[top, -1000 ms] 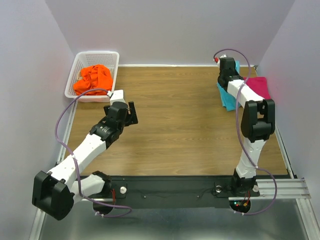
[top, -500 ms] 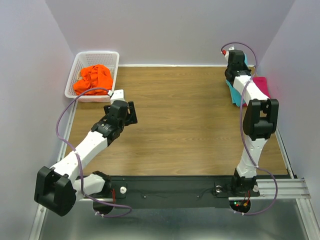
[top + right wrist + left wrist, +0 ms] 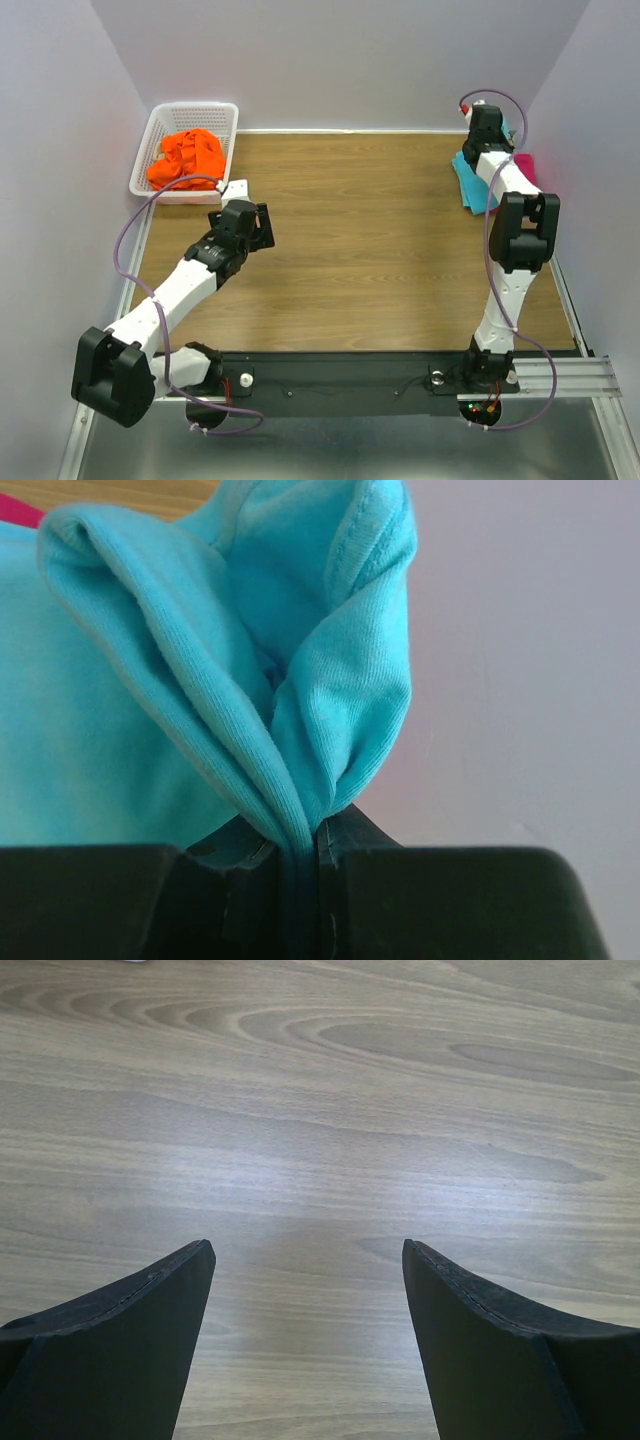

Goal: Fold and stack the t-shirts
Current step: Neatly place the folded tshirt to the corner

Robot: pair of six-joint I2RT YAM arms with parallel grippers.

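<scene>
Wood-grain table (image 3: pixel 350 250), grey walls. White lattice basket (image 3: pixel 190 106) in the far-left corner holds the crumpled orange t-shirt (image 3: pixel 185 157). Right gripper (image 3: pixel 300 842) is clenched on a fold of the turquoise t-shirt (image 3: pixel 130 710) at far right, beside the magenta t-shirt (image 3: pixel 525 166). Left gripper (image 3: pixel 306 1250) is spread wide, empty, over bare wood.

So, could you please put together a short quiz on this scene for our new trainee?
1. True or false: the orange shirt lies in the basket.
2. Pick one. The right gripper is shut on: A) the turquoise shirt; B) the orange shirt; C) nothing.
3. Fill in the gap: the left gripper hangs ___ over the bare wood of the table.
Key: 1 true; 2 A; 3 open.
</scene>
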